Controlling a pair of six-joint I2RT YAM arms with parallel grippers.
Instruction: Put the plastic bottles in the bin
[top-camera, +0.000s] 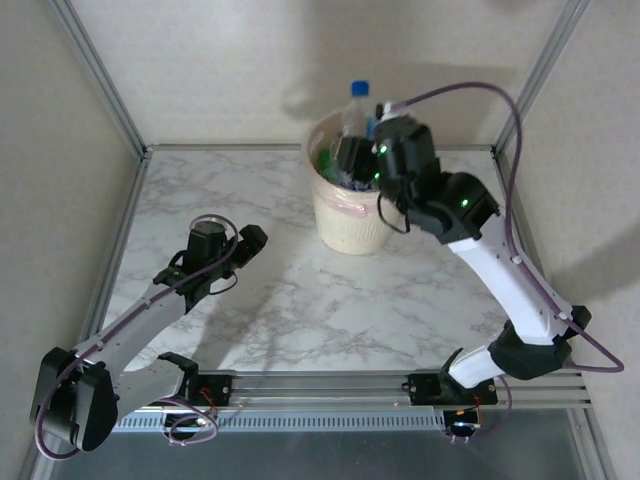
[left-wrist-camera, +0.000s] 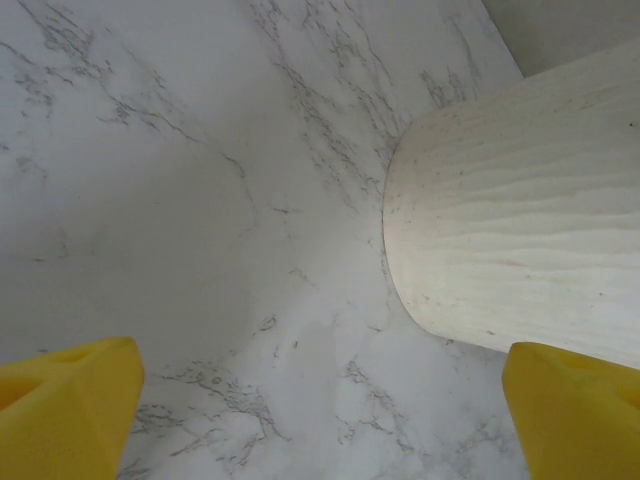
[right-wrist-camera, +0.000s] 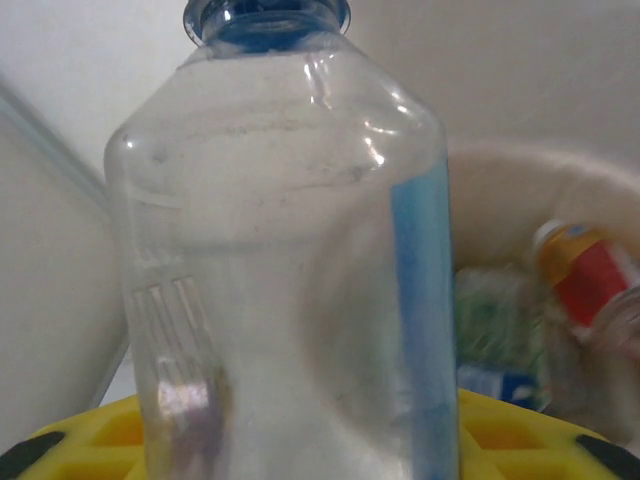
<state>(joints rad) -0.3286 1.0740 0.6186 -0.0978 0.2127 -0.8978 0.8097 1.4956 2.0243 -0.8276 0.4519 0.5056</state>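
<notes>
Top external view: the right arm (top-camera: 500, 270) reaches over the bin (top-camera: 345, 225), which stands at the far middle of the desk (top-camera: 270, 310). The right jaws are opening around a clear bottle (top-camera: 352, 115), upright with its blue cap (top-camera: 360, 90) well above the rim. The bin already holds bottles, so a release from this height could land the clear bottle on the pile and let it bounce or roll over the rim onto the desk. A descent off centre could press the wrist against the rim or snag the bag liner (top-camera: 345, 207) — either could tip the bin. The left arm (top-camera: 150, 310) rests over the left of the desk, its jaws pointed toward the bin and apart from it. Left wrist view: the two yellow fingertips (left-wrist-camera: 65, 405) sit at opposite edges with bare desk between them — the left jaws are open and hold nothing. The bin (left-wrist-camera: 520, 220) lies close ahead, so a forward move of this arm would likely shove it out from under the clear bottle. Right wrist view: the clear bottle stands between the yellow pads (right-wrist-camera: 520, 430), which sit low on its body. Its thin, smooth wall may slip on the pads and tilt during release. Beyond it, a red-labelled bottle (right-wrist-camera: 590, 275) and blurred green bottles (right-wrist-camera: 495, 320) lie inside the bin, leaving limited room.
</notes>
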